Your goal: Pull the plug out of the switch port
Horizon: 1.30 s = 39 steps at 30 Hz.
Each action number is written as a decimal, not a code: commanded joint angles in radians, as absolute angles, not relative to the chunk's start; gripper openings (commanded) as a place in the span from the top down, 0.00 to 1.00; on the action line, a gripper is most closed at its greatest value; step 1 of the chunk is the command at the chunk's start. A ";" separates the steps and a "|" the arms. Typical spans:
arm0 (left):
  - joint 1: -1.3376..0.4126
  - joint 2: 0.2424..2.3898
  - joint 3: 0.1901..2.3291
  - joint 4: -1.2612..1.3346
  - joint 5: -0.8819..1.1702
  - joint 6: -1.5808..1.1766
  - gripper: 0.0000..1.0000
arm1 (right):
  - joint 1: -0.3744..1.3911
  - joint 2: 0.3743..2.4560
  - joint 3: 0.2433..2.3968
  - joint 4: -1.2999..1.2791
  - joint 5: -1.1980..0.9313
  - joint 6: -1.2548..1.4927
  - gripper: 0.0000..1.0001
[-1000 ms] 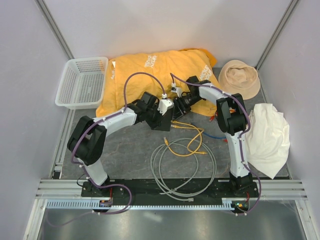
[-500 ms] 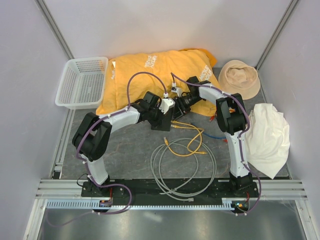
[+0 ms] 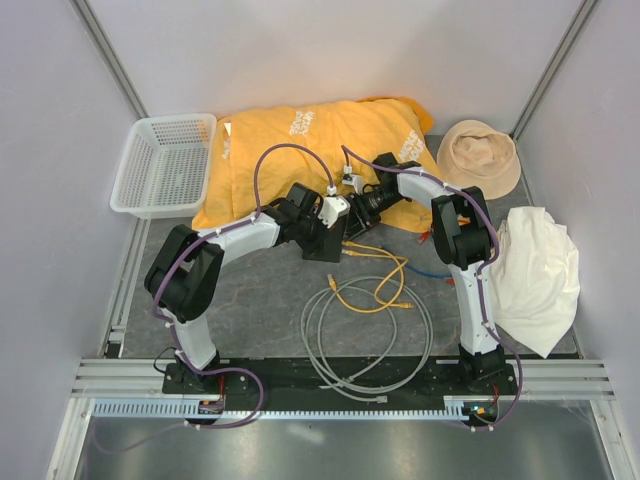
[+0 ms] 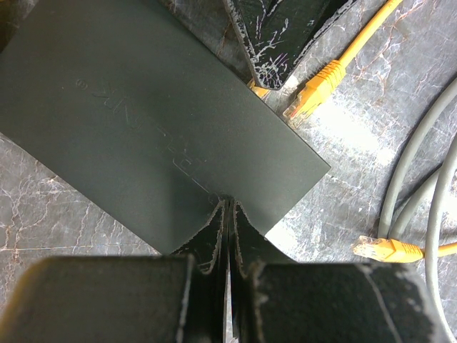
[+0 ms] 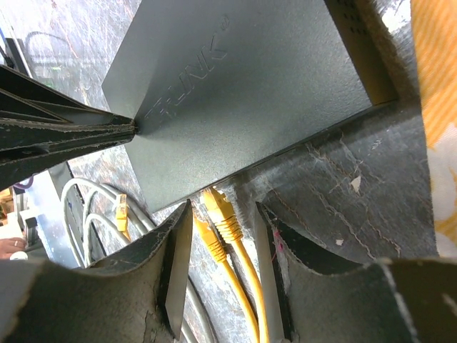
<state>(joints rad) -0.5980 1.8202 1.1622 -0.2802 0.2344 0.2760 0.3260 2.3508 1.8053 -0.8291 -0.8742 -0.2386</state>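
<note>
Although the grey cable coil [image 3: 365, 335] lies slack on the near counter [image 3: 250, 300], the risk sits farther in. The left tool [image 4: 228, 207], fingers together, only presses one corner of the switch [image 4: 143, 121], so the box may slide or pivot under a pull. Beyond it, the right tool [image 5: 223, 236] stands apart astride two yellow plugs [image 5: 218, 204] at the port face. Closing could catch both plugs or miss the latch.

Switch [image 3: 325, 243] mid-table. Large cloth [image 3: 300, 145] behind it, basket [image 3: 163, 165] left of cloth, hat [image 3: 478, 155] right. Patch cables [image 3: 372, 280] right-front of switch, cable coil [image 3: 365, 345] nearer. Smaller cloth [image 3: 535, 275] far right.
</note>
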 commanded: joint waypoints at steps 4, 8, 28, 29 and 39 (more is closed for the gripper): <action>-0.603 1.855 1.137 -0.299 0.204 0.305 0.99 | 0.334 2.395 1.793 -0.802 -0.750 -0.230 0.47; -0.603 1.855 1.135 -0.298 0.204 0.305 0.98 | 0.342 2.390 1.784 -0.795 -0.721 -0.225 0.49; -0.603 1.847 1.126 -0.296 0.195 0.305 0.99 | 0.380 2.356 1.681 -0.721 -0.539 -0.160 0.66; -0.603 1.847 1.124 -0.296 0.195 0.304 0.98 | 0.383 2.356 1.678 -0.721 -0.519 -0.156 0.67; -0.603 1.848 1.127 -0.299 0.193 0.304 0.98 | 0.397 2.345 1.632 -0.719 -0.457 -0.143 0.86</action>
<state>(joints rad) -0.5980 1.8206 1.1553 -0.2600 0.2333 0.2760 0.3801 2.2787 1.7119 -0.7277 -0.7151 -0.1127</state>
